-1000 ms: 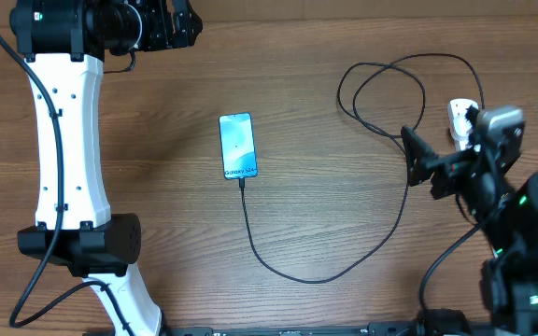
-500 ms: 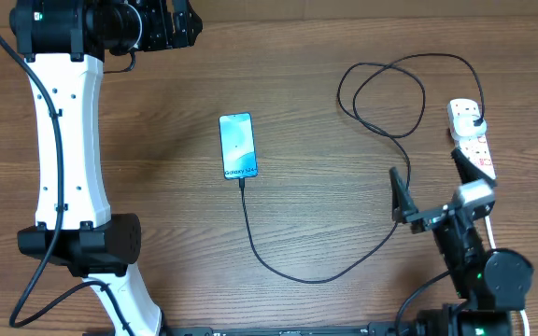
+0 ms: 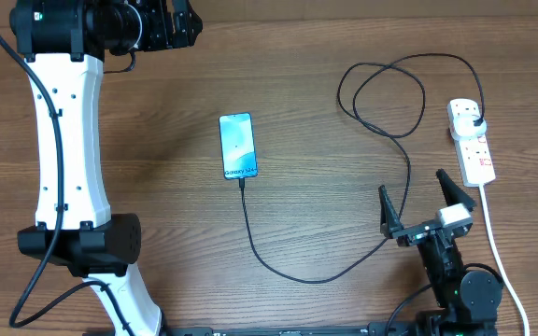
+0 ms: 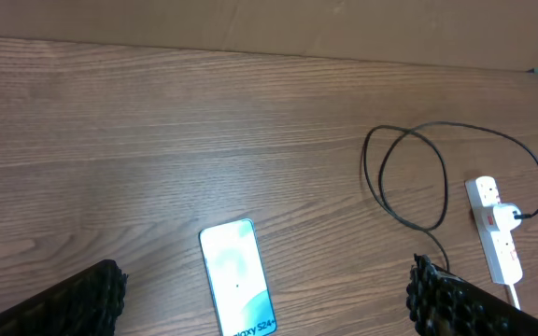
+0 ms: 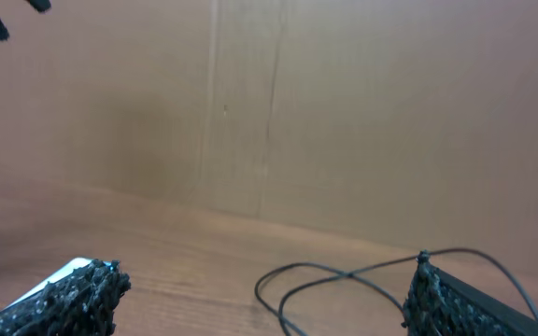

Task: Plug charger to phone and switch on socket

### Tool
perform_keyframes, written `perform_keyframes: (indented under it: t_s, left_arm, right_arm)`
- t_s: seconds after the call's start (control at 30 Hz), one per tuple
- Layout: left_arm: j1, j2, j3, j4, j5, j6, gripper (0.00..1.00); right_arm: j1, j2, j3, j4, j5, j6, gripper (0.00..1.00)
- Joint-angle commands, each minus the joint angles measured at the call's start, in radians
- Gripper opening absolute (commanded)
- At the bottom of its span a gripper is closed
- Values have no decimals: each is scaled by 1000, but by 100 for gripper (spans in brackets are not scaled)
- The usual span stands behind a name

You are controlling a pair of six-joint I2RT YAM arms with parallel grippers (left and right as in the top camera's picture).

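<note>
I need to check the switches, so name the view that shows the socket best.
Overhead: the socket lies whole, seen from straight above, the charger's plug at its far end. The left wrist view shows it slightly larger, but at an angle. The right wrist view does not show it.

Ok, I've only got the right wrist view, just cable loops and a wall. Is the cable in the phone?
Observer: From overhead, the thin black charger cable ends right at the lower short edge of the slim smartphone with the lit teal screen. It looks plugged in.
Operator: And its other end?
Observer: Its white plug sits in the end outlet of the white power strip.
Operator: Where's that strip from my gripper?
Observer: Ahead and to the right of the right gripper, which is open and touches nothing.
</note>
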Motion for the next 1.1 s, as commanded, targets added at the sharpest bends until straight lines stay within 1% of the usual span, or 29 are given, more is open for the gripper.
perform_keyframes:
  t_s: [0.0, 0.1, 0.2, 1.07]
  left_arm:
    - [3, 6, 2, 1, -3, 12, 100]
    - [3, 6, 2, 1, -3, 12, 100]
    - [3, 6, 2, 1, -3, 12, 100]
    - [3, 6, 2, 1, -3, 12, 100]
  right_arm:
    - [10, -54, -23, -60, 18, 0, 100]
    - [11, -84, -23, -126, 17, -1, 100]
    - [17, -98, -23, -240, 14, 2, 100]
    - [19, -98, -23, -235, 17, 10, 100]
